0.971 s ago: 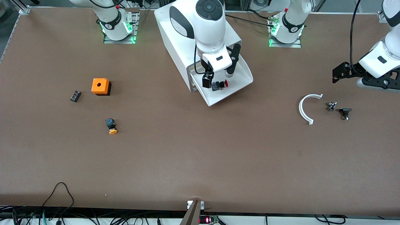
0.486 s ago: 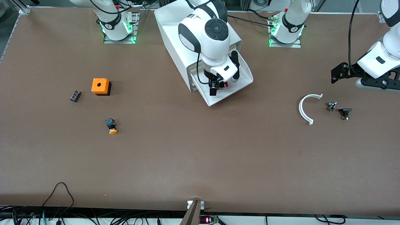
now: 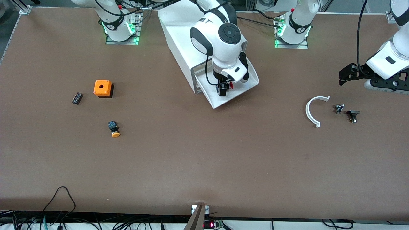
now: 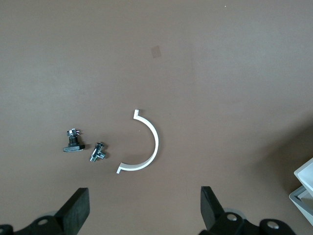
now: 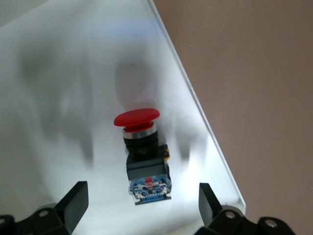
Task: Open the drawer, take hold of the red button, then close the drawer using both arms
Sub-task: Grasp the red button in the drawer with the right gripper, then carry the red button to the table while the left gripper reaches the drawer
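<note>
A: What sits toward the right arm's end of the table?

B: A small black part, an orange cube box with a hole in the middle of its top, and an orange-capped button at the box's five o'clock, nearer the front camera.

A: And the middle?

B: The cabinet with the drawer pulled open. The right gripper is coming down above the drawer, jaws spread wide for the button, not touching it. The button lies on its side on the drawer floor, near the drawer's rim.

A: Toward the left arm's end?

B: A white curved piece, then two small metal parts well apart from the drawer. The left gripper waits in the air over them, jaws wide and holding nothing.
</note>
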